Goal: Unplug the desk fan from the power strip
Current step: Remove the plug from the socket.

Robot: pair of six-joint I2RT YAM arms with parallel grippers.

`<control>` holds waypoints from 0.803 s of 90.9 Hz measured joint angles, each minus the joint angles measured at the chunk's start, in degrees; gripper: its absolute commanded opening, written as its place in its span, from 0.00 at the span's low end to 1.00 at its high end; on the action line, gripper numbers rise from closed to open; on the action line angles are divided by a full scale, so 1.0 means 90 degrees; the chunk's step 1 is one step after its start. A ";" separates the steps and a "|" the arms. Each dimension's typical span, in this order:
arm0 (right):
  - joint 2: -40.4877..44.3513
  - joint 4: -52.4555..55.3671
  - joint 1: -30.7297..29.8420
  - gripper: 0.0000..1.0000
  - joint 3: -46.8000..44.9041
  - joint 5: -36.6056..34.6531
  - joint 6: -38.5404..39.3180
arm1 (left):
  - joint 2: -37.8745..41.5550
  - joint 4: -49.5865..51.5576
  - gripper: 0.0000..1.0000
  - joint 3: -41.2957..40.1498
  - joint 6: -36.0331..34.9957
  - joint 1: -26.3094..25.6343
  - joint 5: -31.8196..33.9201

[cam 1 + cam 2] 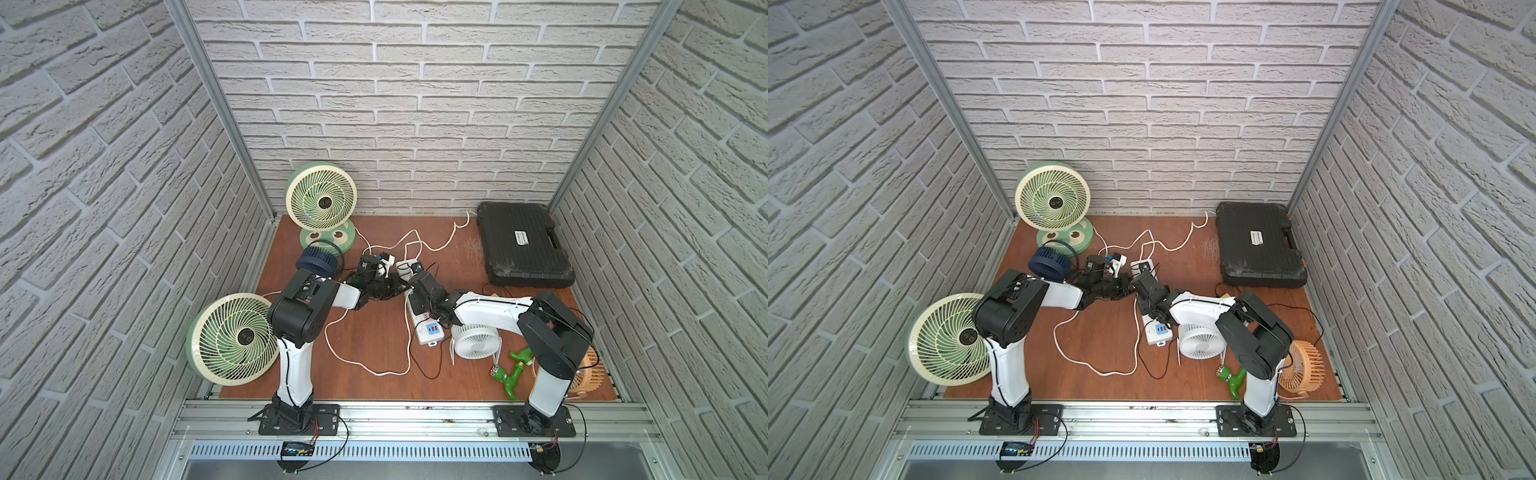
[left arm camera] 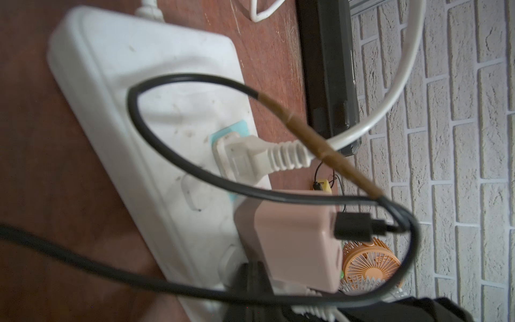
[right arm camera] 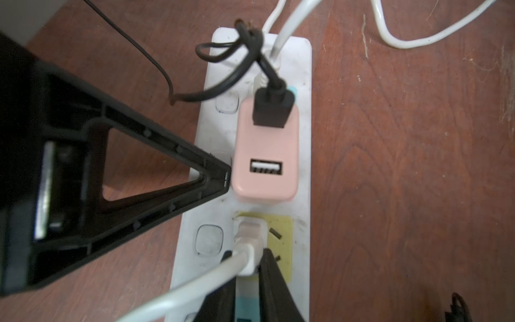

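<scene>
Right wrist view: pinching white plug point(image 3: 246, 237) with right end effector point(image 3: 247, 252), left end effector point(image 3: 220, 178) shut beside pink adapter point(image 3: 266, 156).
Could lift power strip point(image 3: 302, 111) if tugged aslant.

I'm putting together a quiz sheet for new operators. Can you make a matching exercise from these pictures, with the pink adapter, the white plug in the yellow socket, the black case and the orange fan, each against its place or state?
Things:
1. pink adapter
2. white plug in the yellow socket
3. black case
4. orange fan

Places and states:
A. lies closed at the back
B. sits in the front right corner
C. has a black USB plug in it
D. is pinched by the right gripper

Pairs: 1-C, 2-D, 3-A, 4-B
</scene>
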State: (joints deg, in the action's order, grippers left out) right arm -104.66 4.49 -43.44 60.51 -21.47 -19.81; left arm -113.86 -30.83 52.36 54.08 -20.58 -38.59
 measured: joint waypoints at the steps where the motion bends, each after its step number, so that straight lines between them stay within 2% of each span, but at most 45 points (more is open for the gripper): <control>1: -0.0005 0.0005 -0.0012 0.13 0.0010 -0.0024 -0.0002 | 0.0000 0.0005 0.00 0.0002 0.0000 0.0000 0.0000; 10: -0.0012 -0.0010 -0.0005 0.12 -0.0002 0.0002 -0.0073 | 0.0000 0.0012 0.00 0.0002 -0.0007 0.0000 0.0007; 29: 0.0131 -0.0340 0.0257 0.11 -0.0248 0.0636 -0.0478 | 0.0000 0.0012 0.00 0.0005 -0.0027 0.0000 0.0029; 51: 0.0039 -0.0022 0.0066 0.11 -0.0032 0.0223 -0.0525 | 0.0000 0.0017 0.00 0.0005 -0.0036 0.0000 0.0029; 73: 0.0175 -0.0257 0.0338 0.11 -0.0238 0.0823 -0.0814 | 0.0000 0.0024 0.00 0.0010 -0.0049 0.0000 0.0032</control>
State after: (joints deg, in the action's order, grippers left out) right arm -103.09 2.17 -40.40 58.37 -14.06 -27.14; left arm -113.86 -30.61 52.45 53.65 -20.58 -38.30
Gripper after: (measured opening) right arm 0.183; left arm 0.068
